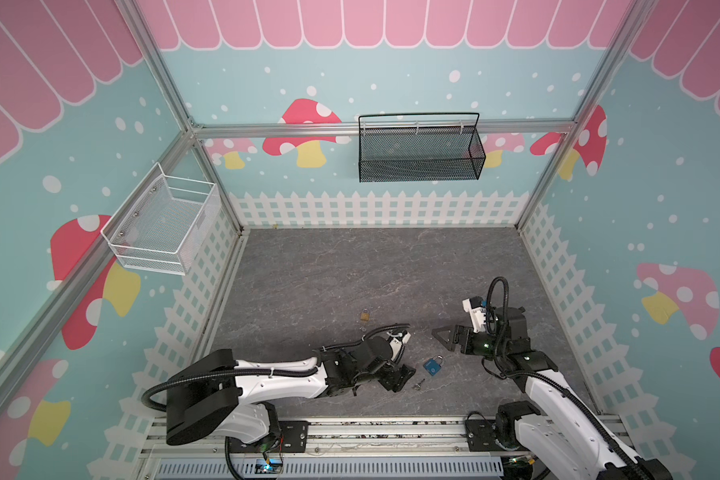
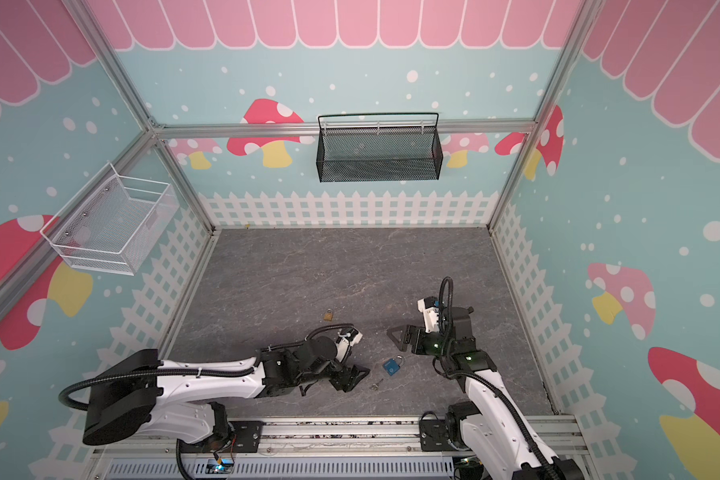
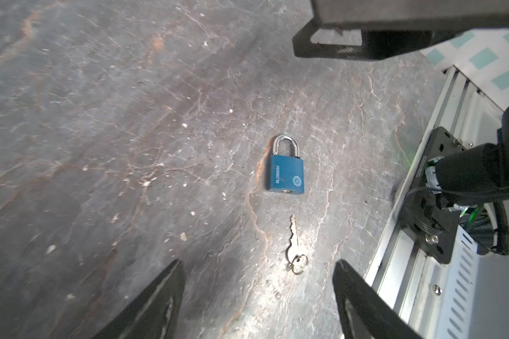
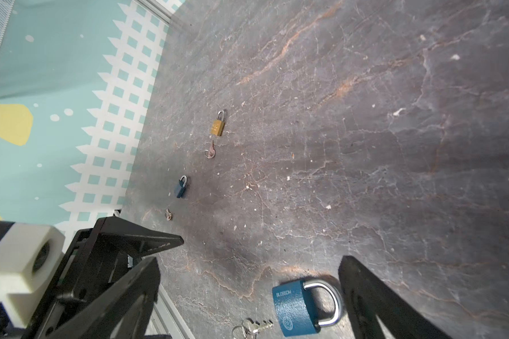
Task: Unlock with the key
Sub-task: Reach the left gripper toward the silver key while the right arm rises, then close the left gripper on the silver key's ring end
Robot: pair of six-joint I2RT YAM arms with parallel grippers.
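Item: key (image 3: 296,246), flat on table (image 3: 100,146) near padlock (image 3: 285,173). Left gripper (image 3: 259,262) apart, empty; right gripper (image 4: 251,259) apart, empty. Risk: clearance unclear; thin key may skid aside when pinched.

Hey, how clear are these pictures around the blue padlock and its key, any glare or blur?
Left wrist view: blue padlock sharp, lettering legible, key glinting, floor smeared toward the edge. Right wrist view: shackle shines brightly. In both top views padlock and key tiny, barely resolved.
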